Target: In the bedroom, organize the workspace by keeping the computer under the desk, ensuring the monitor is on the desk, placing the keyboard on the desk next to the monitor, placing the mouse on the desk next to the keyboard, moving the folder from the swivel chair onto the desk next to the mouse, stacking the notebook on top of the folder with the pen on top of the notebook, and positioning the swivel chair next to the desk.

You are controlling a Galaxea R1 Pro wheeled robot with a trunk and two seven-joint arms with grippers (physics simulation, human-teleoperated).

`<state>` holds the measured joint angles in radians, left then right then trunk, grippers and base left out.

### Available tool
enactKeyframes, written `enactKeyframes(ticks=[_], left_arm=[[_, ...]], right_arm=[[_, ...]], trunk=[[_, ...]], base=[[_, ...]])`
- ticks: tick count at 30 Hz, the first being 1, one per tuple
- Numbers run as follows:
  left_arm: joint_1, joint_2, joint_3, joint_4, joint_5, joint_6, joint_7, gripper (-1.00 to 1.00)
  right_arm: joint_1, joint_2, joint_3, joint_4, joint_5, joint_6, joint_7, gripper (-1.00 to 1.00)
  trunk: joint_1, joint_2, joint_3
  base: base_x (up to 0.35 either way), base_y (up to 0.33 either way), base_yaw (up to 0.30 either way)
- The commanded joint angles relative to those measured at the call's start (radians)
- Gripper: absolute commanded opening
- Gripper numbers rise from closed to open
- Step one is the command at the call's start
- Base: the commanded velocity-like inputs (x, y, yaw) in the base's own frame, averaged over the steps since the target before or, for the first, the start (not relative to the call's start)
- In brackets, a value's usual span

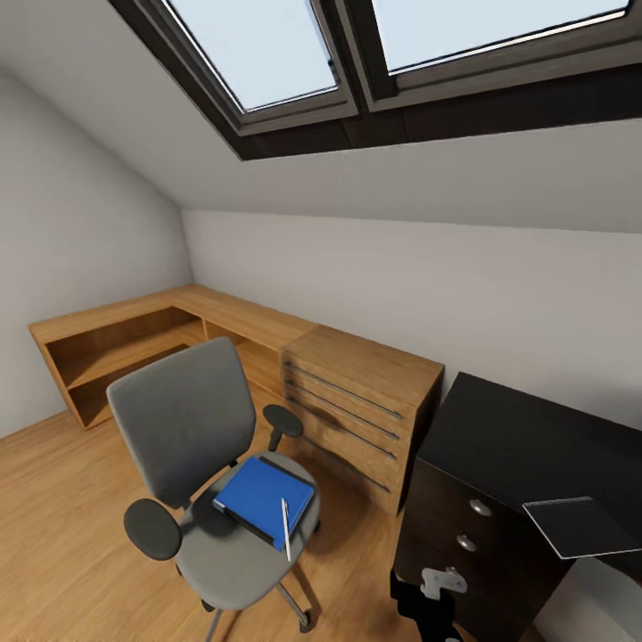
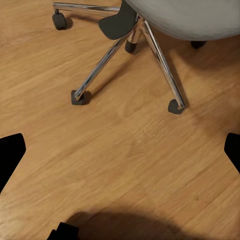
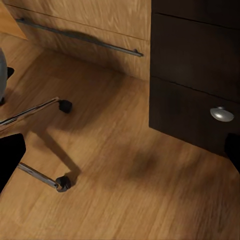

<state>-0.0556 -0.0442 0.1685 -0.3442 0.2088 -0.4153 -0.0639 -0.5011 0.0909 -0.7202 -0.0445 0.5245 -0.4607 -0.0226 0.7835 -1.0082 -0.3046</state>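
claws apparently open, pointing at floor

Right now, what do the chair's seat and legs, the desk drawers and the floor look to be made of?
The chair seat looks like grey woven fabric, matte. Its legs look like polished chrome, judging by the bright highlights. The desk drawers look like dark wood or laminate with a faint grain, and their knobs like brushed silver metal. The floor looks like light wood planks, satin, with visible grain.
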Motion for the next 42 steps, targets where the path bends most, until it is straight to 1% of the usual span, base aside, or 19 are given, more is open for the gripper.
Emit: enactKeyframes(ticks=[1, 4, 18, 27, 37, 42], left_arm=[[0.000, 0.000, 0.002, 0.001, 0.010, -0.002, -0.007, 1.00], [-0.001, 0.000, 0.002, 0.001, 0.010, -0.003, -0.008, 1.00], [-0.001, 0.001, 0.003, 0.001, 0.011, -0.003, -0.008, 1.00], [-0.001, 0.001, 0.003, 0.002, 0.012, -0.003, -0.008, 1.00], [-0.001, 0.001, 0.003, 0.002, 0.012, -0.003, -0.008, 1.00], [-0.001, 0.001, 0.003, 0.002, 0.012, -0.003, -0.008, 1.00]], right_arm=[[-0.001, 0.000, -0.008, 0.000, 0.011, -0.003, -0.003, 1.00], [-0.001, 0.003, -0.008, 0.000, 0.010, -0.007, -0.004, 1.00], [-0.001, 0.003, -0.008, 0.000, 0.009, -0.007, -0.004, 1.00], [-0.001, -0.002, -0.008, 0.000, 0.009, -0.010, -0.004, 1.00], [0.000, -0.003, -0.008, 0.000, 0.010, -0.072, -0.005, 1.00], [0.001, -0.003, -0.008, 0.000, 0.009, -0.087, -0.005, 1.00]], trunk=[[0.000, -0.001, -0.001], [0.000, -0.001, -0.001], [0.000, -0.001, -0.001], [0.000, -0.001, -0.001], [0.000, -0.001, -0.004], [0.000, -0.001, -0.002]], base=[[0.000, 0.000, 0.001], [0.000, 0.000, 0.150], [0.000, 0.000, 0.269], [0.000, 0.000, 0.256], [0.000, 0.000, 0.232], [0.000, 0.000, 0.258]])
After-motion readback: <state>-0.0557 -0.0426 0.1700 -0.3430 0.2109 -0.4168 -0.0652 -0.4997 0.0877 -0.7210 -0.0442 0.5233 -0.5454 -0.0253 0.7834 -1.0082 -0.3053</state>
